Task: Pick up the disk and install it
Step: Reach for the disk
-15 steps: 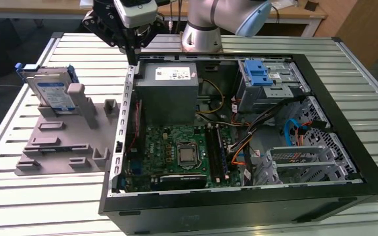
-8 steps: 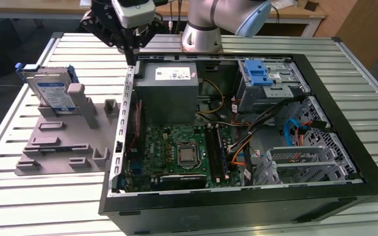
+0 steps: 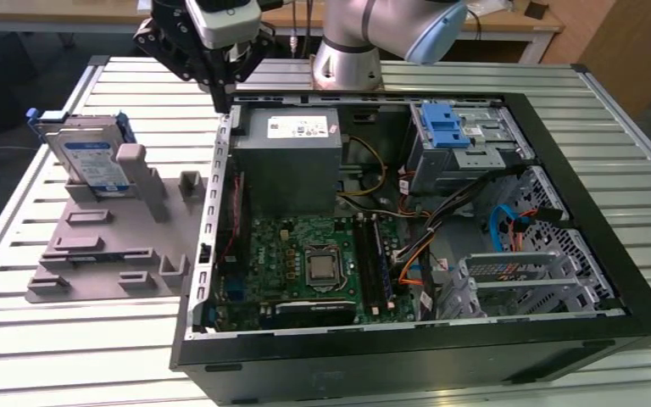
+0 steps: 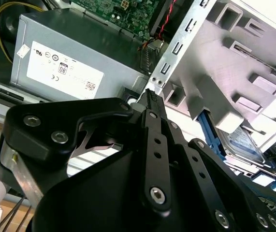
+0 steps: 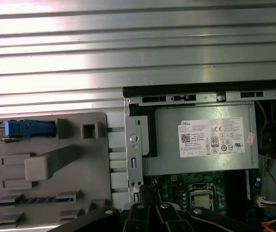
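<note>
- Fingers first: the black gripper (image 4: 149, 95) has them pulled in tight together, nothing between them, so it's empty right now.
- In the exterior view the gripper (image 3: 221, 100) hangs over the back corner of the black open computer case (image 3: 416, 339). It's just above the side wall, next to the big grey power supply box with the white sticker (image 3: 292, 161).
- The disk, a flat silver-grey hard drive with a white-and-blue label in a blue plastic carrier (image 3: 88, 161), isn't picked up yet. It stands on edge in the grey plastic holder block (image 3: 111, 254) on the slatted metal table (image 3: 31, 339), well off to the exterior view's left of the gripper.
- The first wrist view catches the drive's blue carrier edge (image 5: 29, 128) sticking out of that holder.
- My take is we're at the reach-for-the-disk stage. To do it well, I'd spread the fingers wide before coming down, line them up square across the drive's flat faces, and grab the top part above the holder's post.
- Watch the case wall, it's right under the tips.
- The blue-latched silver drive cage (image 3: 450, 127) sits at the case's far corner.
</note>
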Action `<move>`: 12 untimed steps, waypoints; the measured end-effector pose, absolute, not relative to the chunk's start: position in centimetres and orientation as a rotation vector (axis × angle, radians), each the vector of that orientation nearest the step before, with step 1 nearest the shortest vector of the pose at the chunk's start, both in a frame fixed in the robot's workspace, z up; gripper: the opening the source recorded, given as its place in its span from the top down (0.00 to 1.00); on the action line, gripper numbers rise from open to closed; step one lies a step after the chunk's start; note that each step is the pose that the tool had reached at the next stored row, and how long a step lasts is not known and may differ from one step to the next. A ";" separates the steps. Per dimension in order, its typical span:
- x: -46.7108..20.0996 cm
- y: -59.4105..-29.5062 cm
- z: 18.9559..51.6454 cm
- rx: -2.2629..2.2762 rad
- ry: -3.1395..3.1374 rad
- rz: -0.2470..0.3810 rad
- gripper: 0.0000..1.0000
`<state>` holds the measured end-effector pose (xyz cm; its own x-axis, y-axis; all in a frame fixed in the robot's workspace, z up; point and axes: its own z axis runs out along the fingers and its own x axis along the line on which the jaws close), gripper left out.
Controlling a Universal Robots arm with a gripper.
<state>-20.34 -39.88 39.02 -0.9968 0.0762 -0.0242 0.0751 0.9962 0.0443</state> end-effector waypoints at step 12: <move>-22.0 -39.9 39.0 0.118 3.113 0.068 0.89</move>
<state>-21.95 -39.85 38.97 -0.9968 0.0762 -0.0235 0.0751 0.9962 0.0443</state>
